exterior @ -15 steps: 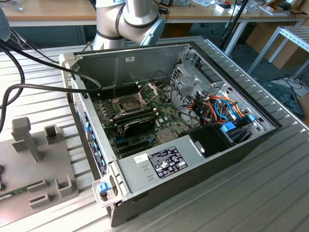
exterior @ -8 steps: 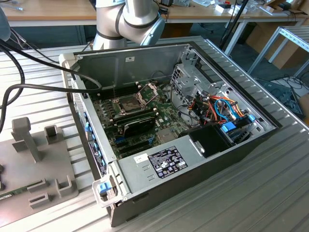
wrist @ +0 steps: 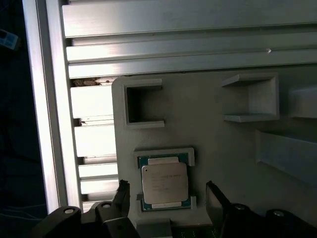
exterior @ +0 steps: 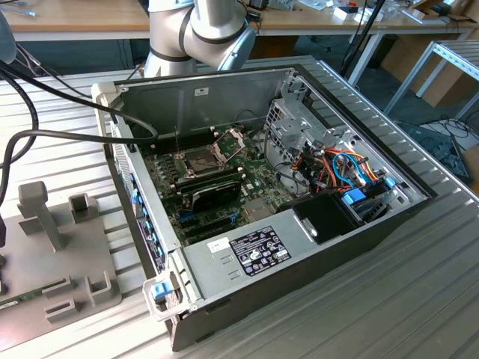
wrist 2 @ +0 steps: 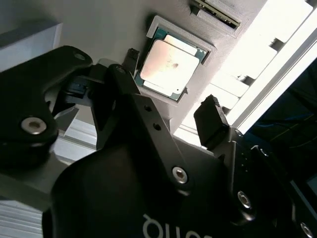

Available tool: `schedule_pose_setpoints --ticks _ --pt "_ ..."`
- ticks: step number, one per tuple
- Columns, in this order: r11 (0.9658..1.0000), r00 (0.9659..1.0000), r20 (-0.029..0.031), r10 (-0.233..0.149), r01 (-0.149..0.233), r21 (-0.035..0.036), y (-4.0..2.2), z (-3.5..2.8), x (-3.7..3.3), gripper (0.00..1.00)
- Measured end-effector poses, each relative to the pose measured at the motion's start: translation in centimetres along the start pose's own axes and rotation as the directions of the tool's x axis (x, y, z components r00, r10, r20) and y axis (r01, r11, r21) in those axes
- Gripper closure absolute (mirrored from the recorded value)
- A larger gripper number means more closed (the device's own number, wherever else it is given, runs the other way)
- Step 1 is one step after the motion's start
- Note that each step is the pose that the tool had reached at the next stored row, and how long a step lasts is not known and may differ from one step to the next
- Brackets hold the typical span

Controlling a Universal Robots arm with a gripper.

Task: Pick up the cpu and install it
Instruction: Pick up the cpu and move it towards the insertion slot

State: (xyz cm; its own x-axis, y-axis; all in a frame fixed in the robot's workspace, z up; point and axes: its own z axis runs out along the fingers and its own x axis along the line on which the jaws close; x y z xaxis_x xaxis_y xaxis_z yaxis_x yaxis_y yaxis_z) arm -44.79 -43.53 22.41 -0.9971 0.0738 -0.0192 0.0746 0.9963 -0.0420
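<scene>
End effector (wrist: 167,191): released. Both wrist views show the fingers (wrist: 213,196) spread wide, one on each side of the cpu (wrist: 165,184), w/ a gap to the chip on both sides. No contact seen. Can't tell how high the tips hang above it.

Cpu: lies flat, silver lid up, in its square pocket on the grey tray (wrist: 213,144). Same in second wrist view: cpu (wrist 2: 171,67) seated in the pocket, end effector (wrist 2: 171,78) straddling it, fingers (wrist 2: 213,119) clear of the edges.

Tray rests on the slatted metal tabletop (wrist: 173,54). The slot next to the cpu holds a green memory stick; some other pockets look vacant.

Exterior view: tray (exterior: 75,247) at lower left, tabletop (exterior: 374,314) all around, open PC case (exterior: 187,97) mid-frame. Inside it is the green board (exterior: 251,179). Socket (exterior: 196,161) is at the board's upper part, w/ its metal frame (exterior: 230,139) tipped up beside it. Socket centre looks dark and no silver lid is seen there, so prob. unfilled.

Status (judgement):
- Approach and alignment over cpu: done or nearly done.
- Grasp: not made.
- Lift, carry to case, seat in socket: all left.
- Approx. the first stage of the job.
</scene>
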Motion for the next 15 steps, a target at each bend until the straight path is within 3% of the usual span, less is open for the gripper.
schedule_pose_setpoints --ticks 1,6,15 --pt "1.0000 1.0000 0.0000 0.000 0.000 0.0000 0.00 0.00 0.00 0.26" --pt "1.0000 1.0000 0.0003 0.000 0.000 0.0004 0.01 0.08 -0.01 0.26" --pt "1.0000 1.0000 -0.0005 0.000 0.000 0.0042 0.06 1.48 0.03 0.26"
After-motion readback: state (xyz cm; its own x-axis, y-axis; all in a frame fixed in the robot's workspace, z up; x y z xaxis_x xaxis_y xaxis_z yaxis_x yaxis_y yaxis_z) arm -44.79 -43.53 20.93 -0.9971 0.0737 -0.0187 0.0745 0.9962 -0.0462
